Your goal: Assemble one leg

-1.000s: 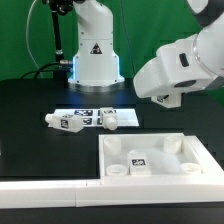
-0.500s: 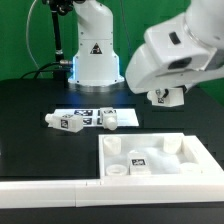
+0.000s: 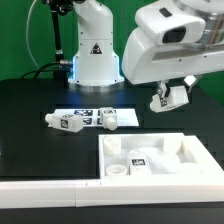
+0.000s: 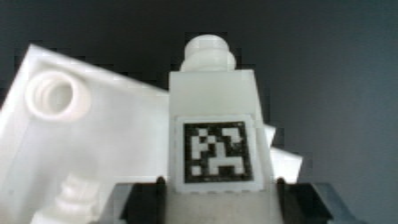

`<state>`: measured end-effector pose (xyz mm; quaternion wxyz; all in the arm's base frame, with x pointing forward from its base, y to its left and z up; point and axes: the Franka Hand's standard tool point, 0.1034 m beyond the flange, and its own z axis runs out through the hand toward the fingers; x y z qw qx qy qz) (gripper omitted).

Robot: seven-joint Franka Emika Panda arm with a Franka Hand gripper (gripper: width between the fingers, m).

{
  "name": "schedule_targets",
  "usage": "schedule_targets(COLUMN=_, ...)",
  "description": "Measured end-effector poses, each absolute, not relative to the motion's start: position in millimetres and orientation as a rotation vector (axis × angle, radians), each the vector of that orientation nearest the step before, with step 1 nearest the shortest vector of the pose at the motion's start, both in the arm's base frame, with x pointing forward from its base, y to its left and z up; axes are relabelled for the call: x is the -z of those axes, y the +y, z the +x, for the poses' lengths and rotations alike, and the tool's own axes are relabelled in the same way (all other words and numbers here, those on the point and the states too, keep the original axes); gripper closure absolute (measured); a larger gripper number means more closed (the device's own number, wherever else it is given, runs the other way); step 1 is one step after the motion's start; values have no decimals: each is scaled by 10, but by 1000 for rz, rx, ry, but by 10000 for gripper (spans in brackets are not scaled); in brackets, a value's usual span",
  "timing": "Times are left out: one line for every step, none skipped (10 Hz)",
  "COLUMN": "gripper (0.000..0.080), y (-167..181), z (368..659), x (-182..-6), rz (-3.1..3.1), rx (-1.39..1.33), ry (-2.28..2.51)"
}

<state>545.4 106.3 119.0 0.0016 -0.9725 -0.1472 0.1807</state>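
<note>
My gripper [image 3: 168, 98] is shut on the leg [image 3: 171, 97], a small white block with a black-and-white tag, and holds it tilted in the air above the far right corner of the wide white tray-like piece [image 3: 160, 150]. In the wrist view the leg [image 4: 219, 110] sits between the two dark fingers [image 4: 146, 203], tag facing the camera, with a rounded peg [image 4: 210, 50] at its far end. My gripper [image 4: 228, 203] grips its near end. Part of the tray-like piece [image 4: 71, 110], with a round hole, lies below.
Two rounded white tagged pieces [image 3: 65, 121] [image 3: 112, 119] lie on the marker board [image 3: 92, 113], one across its left edge. The arm's white base [image 3: 95, 55] stands behind them. A long white bar [image 3: 50, 195] runs along the front edge.
The arm's wrist has swung up and towards the exterior view's left. The held leg stays at about the same spot and now shows more fully, tilted.
</note>
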Motion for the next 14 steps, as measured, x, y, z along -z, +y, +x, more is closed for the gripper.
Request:
schedule_targets(gripper=514, y=1045, z=5572, x=-1288, rz=-2963, rx=-551, ry=-311)
schedule_targets(gripper=514, y=911, z=5808, x=-1373, rz=-2925, rx=-466, ry=-264)
schedule_targets(gripper=514, y=881, z=6002, x=-1395, rz=-2962, rx=-269, ry=-230)
schedule_targets(gripper=514, y=930, z=5977, x=-1413, rz=-2979, rx=-152, ry=-231)
schedule_targets(gripper=514, y=896, z=5968, x=-1397, rz=-2988, rx=-68, ry=-222)
schedule_targets(gripper=514, y=875, z=6016, x=-1388, rz=-2997, rx=21, ry=-211)
schedule_targets(gripper=514, y=855, z=6052, x=-1383, rz=-3005, rx=137, ry=-203)
schedule_targets(gripper=514, y=833, z=6065, x=-1361, rz=-3007, rx=210, ry=-201)
schedule_targets(gripper=514, y=790, z=6179, x=-1346, rz=-2998, rx=390, ry=-177)
schedule_targets(gripper=514, y=784, z=6248, x=-1287, rz=-2987, rx=500, ry=-146)
schedule_targets(gripper=514, y=818, z=6311, x=-1237, rz=-2974, rx=617, ry=-139)
schedule_targets(gripper=514, y=816, z=6347, x=-1194, rz=-2950, rx=788, ry=-127)
schedule_targets(gripper=514, y=775, z=6328, x=-1161, rz=-2944, rx=859, ry=-125)
schedule_targets(gripper=514, y=759, z=6330, x=-1152, rz=-2939, rx=896, ry=-121)
